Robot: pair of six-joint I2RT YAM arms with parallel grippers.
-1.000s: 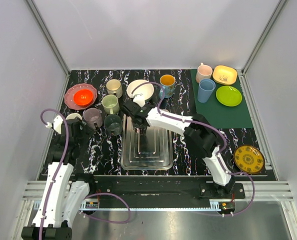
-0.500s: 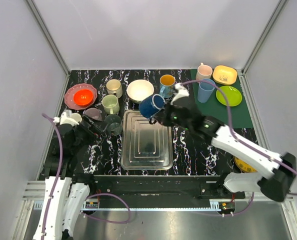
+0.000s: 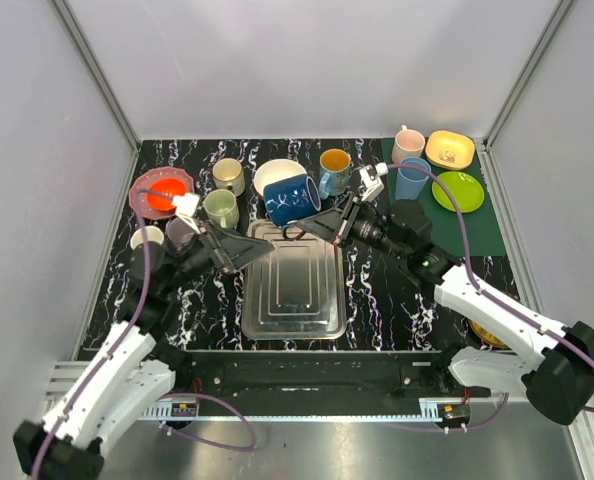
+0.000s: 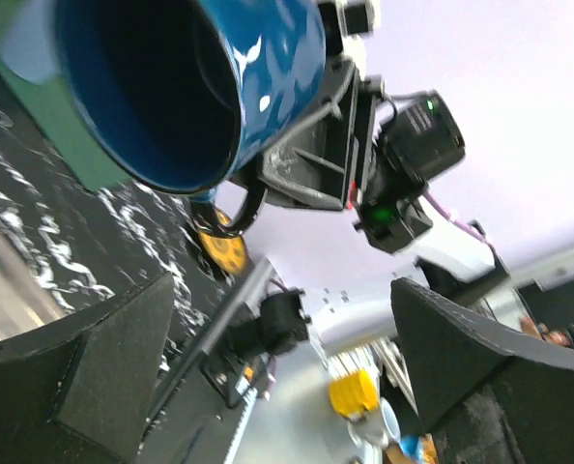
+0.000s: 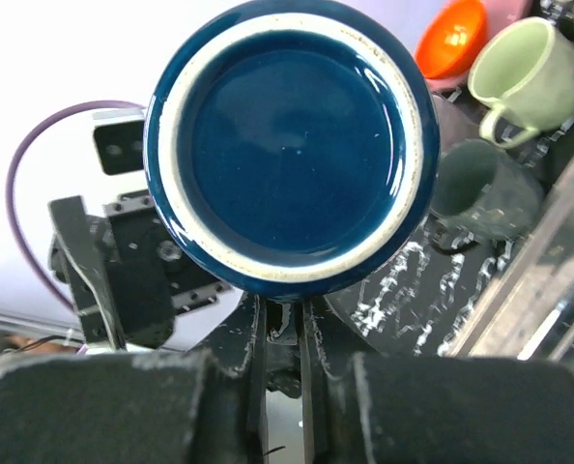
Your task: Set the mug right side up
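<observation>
The right gripper [image 5: 279,333] is clamped tight on the handle of the blue mug [image 5: 289,145], which hangs in the air above the far edge of the steel tray [image 3: 292,295]. The mug lies on its side, its base turned to the right wrist camera and its open mouth turned toward the left gripper [image 4: 287,372]. The left gripper stands with its jaws spread wide and nothing between them, over the tray's left edge, near the mug but apart from it. Beyond the tray's far left corner sit a pale green mug [image 3: 220,208] and an orange bowl [image 3: 163,196]
</observation>
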